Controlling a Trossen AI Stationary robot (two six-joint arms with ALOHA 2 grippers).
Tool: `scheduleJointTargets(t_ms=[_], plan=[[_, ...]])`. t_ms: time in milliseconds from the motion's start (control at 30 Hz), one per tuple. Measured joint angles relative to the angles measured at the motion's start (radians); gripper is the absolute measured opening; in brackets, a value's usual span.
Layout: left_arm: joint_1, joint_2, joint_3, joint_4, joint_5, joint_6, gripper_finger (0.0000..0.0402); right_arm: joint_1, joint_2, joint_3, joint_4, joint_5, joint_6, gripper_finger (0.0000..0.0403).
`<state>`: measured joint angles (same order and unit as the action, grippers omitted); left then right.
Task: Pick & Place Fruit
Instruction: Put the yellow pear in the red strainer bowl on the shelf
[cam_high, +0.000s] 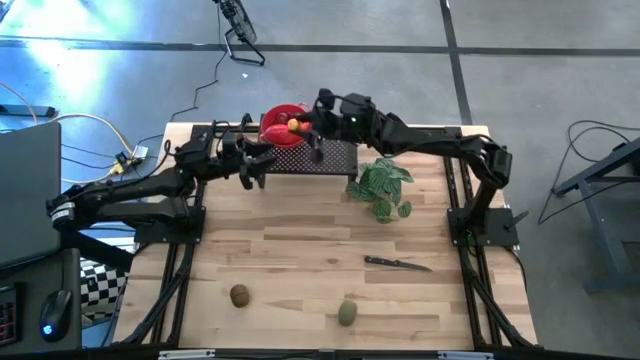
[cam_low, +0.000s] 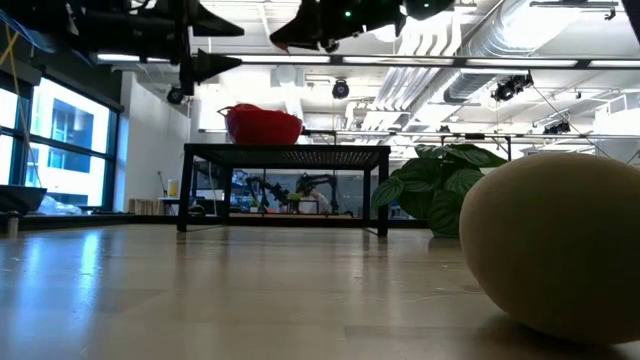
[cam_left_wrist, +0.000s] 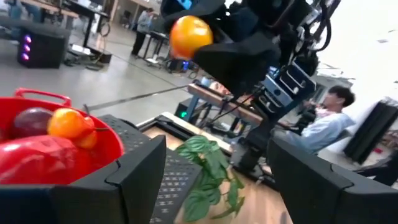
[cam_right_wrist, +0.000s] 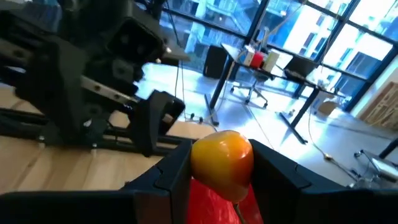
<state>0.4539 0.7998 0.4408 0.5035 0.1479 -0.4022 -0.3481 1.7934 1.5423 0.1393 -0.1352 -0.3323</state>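
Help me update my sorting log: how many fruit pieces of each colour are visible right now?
Orange fruit: 2, one held in the right gripper
Red fruit: 1
Dark-red fruit: 1
Brown fruit: 1
Green fruit: 1
Total: 6

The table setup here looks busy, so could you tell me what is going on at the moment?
The right gripper holds a small orange fruit over the red bowl, which sits on a black mesh stand at the table's far edge. The bowl already contains a red piece, a dark-red one and another orange one. The left gripper waits open beside the stand. A brown fruit and an olive-green fruit still lie near the front of the table.
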Motion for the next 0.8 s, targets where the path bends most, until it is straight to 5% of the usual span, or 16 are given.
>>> scheduleJointTargets(t_ms=[367, 800], plan=[[-0.002, -0.028, 0.0, -0.028, 0.001, 0.189, 0.0273, -0.13, 0.157, 0.164, -0.072, -0.076, 0.174, 0.0135], [-0.002, -0.058, 0.0, -0.111, -0.001, 0.196, 0.0273, -0.189, 0.228, 0.2, -0.114, -0.102, 0.244, 0.0135]])
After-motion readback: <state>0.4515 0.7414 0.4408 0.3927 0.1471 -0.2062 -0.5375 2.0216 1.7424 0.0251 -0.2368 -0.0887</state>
